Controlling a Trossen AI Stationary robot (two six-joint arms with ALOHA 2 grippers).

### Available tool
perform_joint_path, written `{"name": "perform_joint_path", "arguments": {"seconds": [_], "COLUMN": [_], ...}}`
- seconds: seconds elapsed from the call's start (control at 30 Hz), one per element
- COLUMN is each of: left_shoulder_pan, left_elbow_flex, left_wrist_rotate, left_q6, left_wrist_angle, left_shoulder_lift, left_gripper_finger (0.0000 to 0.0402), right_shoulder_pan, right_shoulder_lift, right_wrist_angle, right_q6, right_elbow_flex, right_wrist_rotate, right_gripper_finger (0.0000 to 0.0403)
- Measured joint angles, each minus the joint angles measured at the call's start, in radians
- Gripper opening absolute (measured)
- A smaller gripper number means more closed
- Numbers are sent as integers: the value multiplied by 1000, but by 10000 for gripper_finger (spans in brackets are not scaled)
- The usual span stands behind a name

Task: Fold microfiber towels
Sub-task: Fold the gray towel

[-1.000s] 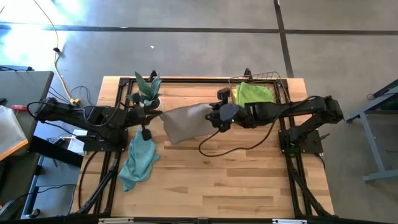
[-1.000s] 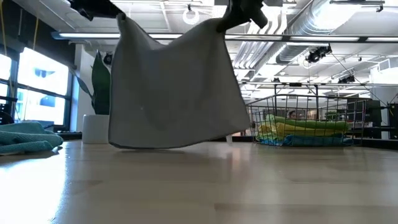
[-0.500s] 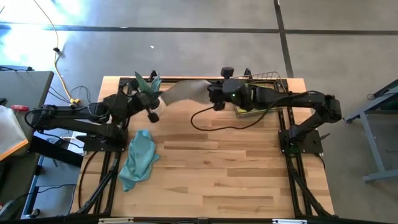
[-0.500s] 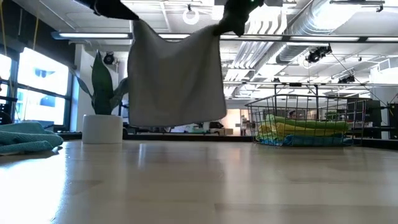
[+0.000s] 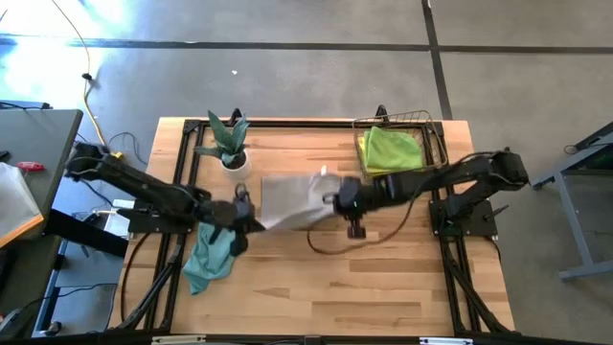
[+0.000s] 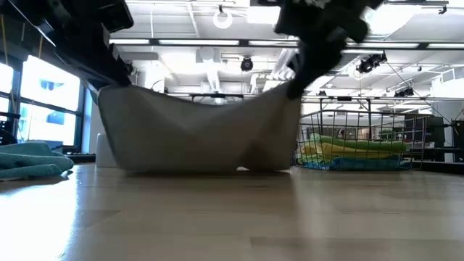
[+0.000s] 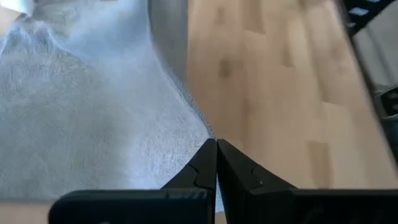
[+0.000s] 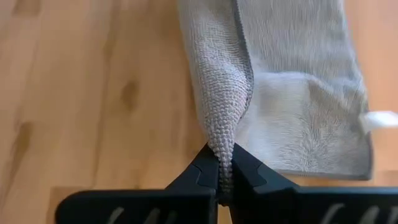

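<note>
The grey towel [image 5: 292,196] is at mid-table between my two grippers. In the low view its lower part [image 6: 196,163] rests on the table and its two upper corners are held up. My left gripper [image 5: 249,217] is shut on its left near corner, and my right gripper [image 5: 337,202] is shut on its right near corner. A crumpled teal-blue towel [image 5: 211,251] lies at the left. A lime green towel [image 5: 391,149] lies in the wire basket [image 5: 433,125], with yellow and teal-blue ones under it [image 6: 355,154]. My left gripper pinches the grey towel's corner edge [image 7: 205,138] between its two fingers. The corner is held above the table, and the cloth slopes down from it to the table. My right gripper pinches a bunched fold at the towel's other near corner [image 8: 221,140] between its two fingers. That corner is held up and the cloth beyond it lies on the table.
A potted plant [image 5: 228,144] stands at the far left, just beyond the grey towel. The copper wire basket stands at the far right corner. A black cable [image 5: 330,241] loops on the table under the right arm. Bare wood lies toward the near edge [image 5: 326,287].
Both grippers swung the hanging grey towel up toward the far edge, then came back toward the near edge and down. The towel, which hung clear of the table, now has its lower part on the table while its held corners stay raised.
</note>
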Motion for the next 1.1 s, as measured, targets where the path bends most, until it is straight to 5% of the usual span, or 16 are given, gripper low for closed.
{"name": "perform_joint_path", "arguments": {"seconds": [0.23,0.47,0.67,1.1], "left_shoulder_pan": [-134,-135,-84,67], "left_elbow_flex": [1,1,2,1], "left_wrist_rotate": [56,72,15,-139], "left_q6": [-181,-212,-139,13], "left_wrist_angle": [239,289,244,79], "left_shoulder_lift": [211,302,294,294], "left_gripper_finger": [0,0,0,0], "right_shoulder_pan": [147,206,149,-10], "right_shoulder_lift": [1,1,1,0], "right_wrist_angle": [246,346,342,319], "right_q6": [89,90,53,25], "right_elbow_flex": [-199,-233,-233,-233], "right_wrist_rotate": [-6,-29,105,98], "right_gripper_finger": [0,0,0,9]}}
